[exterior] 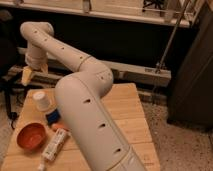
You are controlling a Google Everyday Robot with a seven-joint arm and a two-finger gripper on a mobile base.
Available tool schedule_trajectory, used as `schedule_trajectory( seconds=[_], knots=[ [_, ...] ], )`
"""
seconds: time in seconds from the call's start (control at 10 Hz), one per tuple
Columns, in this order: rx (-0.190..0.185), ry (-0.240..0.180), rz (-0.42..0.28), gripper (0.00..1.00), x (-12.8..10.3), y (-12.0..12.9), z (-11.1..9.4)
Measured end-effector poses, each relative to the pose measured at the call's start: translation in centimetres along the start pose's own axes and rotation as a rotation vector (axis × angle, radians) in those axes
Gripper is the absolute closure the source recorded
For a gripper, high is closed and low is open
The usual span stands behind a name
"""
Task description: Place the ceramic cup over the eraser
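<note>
End effector (27, 75) hangs at far left above the worktop (127, 115) edge, holding nothing; it's open. Ceramic cup (43, 100) stands ungrasped just right of it, nearer. Eraser not identifiable, probably behind the arm (90, 115).

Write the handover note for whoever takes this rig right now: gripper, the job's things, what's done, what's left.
Gripper: hanging past the table's far left corner, above and left of the ceramic cup, not touching it.
Ceramic cup: standing on the table near its back left, untouched.
Eraser: I cannot pick it out for sure; a blue thing lies just in front of the cup, partly hidden by the arm.
Also on the table: an orange bowl at front left and a white tube beside it.
Done: nothing yet.
Left: grasp the cup, find the eraser, set the cup over it.
</note>
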Motion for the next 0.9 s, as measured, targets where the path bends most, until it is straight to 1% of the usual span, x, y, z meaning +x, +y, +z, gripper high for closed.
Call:
schedule_trajectory(
  seconds=[0.2, 0.4, 0.5, 0.7, 0.9],
  knots=[
    [-0.011, -0.020, -0.004, 0.20, 1.1, -0.1, 1.9],
    [-0.011, -0.054, -0.018, 0.20, 1.3, -0.6, 3.4],
    [-0.005, -0.077, -0.025, 0.20, 1.2, -1.1, 4.1],
    [0.002, -0.109, -0.024, 0.20, 0.8, -1.5, 5.5],
    [0.001, -0.132, -0.021, 0.20, 0.8, -2.2, 7.1]
  ],
)
